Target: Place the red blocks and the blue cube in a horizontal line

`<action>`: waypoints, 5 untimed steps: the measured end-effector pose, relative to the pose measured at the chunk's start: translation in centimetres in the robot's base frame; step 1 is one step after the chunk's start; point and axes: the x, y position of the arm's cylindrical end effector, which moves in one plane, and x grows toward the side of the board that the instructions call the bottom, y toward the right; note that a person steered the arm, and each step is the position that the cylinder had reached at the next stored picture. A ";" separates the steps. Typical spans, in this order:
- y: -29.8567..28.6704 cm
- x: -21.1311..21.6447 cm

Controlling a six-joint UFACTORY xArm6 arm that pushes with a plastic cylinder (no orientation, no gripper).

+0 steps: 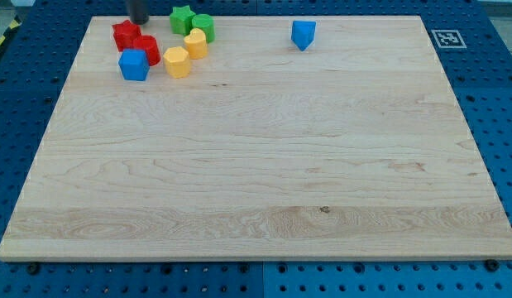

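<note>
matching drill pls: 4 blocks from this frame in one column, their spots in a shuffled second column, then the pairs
1. blue cube
2. green star
3. blue wedge
4. red star

A. alone, toward the view's right
B. just below-left of my tip
C. right of my tip, by the board's top edge
D. lowest of the cluster, at its left

Pairs: 1-D, 2-C, 3-A, 4-B

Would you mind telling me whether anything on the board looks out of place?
One blue block sits alone near the view's top, right of the cluster. Nothing looks damaged. My tip is just above the red blocks.
</note>
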 end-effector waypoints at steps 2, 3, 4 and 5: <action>4.8 8.2; 6.5 9.1; 6.0 6.5; 6.0 9.3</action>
